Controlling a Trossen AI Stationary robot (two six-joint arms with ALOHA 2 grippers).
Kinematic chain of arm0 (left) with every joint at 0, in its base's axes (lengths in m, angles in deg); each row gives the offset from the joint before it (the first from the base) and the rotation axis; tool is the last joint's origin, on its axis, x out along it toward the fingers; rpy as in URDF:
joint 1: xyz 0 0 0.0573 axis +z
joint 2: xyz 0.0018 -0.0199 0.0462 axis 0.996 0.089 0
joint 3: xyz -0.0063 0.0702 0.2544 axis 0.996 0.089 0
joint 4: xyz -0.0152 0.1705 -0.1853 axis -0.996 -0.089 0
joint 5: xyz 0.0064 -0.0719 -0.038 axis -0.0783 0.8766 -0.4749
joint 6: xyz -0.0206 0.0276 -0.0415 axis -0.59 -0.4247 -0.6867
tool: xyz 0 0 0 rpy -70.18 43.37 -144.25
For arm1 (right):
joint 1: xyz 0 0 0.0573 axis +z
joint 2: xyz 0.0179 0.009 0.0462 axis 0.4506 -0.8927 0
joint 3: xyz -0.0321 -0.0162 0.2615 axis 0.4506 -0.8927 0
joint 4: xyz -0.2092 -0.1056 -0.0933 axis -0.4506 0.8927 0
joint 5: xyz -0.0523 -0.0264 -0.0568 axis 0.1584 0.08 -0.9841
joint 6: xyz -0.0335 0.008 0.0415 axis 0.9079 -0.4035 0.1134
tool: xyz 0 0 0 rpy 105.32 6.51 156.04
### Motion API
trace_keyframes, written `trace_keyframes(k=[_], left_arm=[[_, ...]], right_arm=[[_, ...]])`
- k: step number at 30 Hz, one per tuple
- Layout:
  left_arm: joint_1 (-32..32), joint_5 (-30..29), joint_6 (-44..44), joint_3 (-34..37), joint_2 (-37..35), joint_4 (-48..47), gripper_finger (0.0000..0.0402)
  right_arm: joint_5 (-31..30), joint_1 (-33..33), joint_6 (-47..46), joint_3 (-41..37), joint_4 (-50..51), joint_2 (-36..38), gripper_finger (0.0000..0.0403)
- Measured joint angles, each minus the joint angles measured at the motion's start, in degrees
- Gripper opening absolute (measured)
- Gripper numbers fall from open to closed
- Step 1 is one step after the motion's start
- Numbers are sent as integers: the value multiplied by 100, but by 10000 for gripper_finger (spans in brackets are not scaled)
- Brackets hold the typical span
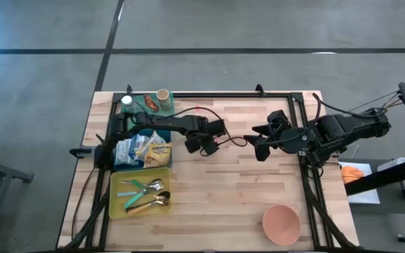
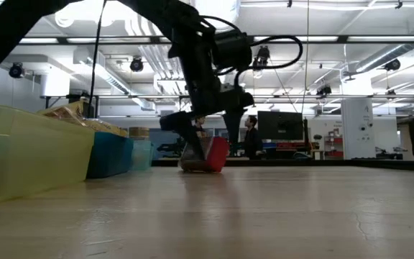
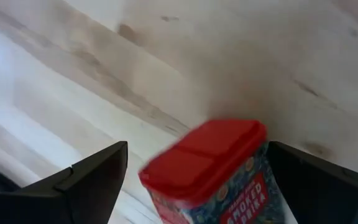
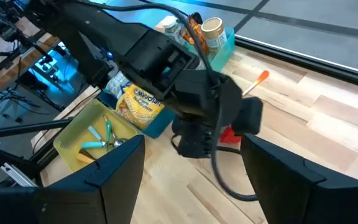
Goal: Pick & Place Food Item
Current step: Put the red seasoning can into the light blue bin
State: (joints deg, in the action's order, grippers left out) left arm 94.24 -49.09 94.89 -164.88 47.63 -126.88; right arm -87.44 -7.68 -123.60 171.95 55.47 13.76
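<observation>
The left gripper (image 1: 201,145) hangs over the middle of the wooden table (image 1: 216,204), pointing steeply down, its jaws spread wide on either side of a small spice tin (image 3: 213,168) with a red lid. In the left wrist view the tin sits between the two dark fingers (image 3: 92,180) with a clear gap on the left side and hardly any on the right — neither one touches it. The tin lies on its side on the bare wood, tilted in that view, and the low view shows it resting on the tabletop right under the gripper, its red side (image 2: 215,155) showing. The right gripper (image 1: 262,144) is held higher, at the right of the table and facing the left arm; its jaws stand apart and hold nothing. Along the left edge of the table are three bins: a teal one (image 1: 150,105) at the back with a jar and bottles, a blue one (image 1: 121,166) in the middle with snack packets (image 1: 157,149), and a yellow tray (image 1: 118,204) at the front holding cutlery (image 1: 145,195). A pink bowl (image 1: 281,223) sits near the front right corner, well apart from both arms. An orange-tipped stick (image 4: 257,82) lies on the wood near the teal bin.
</observation>
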Motion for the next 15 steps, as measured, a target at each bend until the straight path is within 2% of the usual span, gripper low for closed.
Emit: trace_keyframes(k=[5, 15], left_arm=[[67, 101, -182, -327, 289, -145, 391], [261, 145, -867, -348, 374, -486, 391]], right_arm=[[0, -2, 2, 1, 0, 0, 263], [0, 0, 0, 0, 0, 0, 263]])
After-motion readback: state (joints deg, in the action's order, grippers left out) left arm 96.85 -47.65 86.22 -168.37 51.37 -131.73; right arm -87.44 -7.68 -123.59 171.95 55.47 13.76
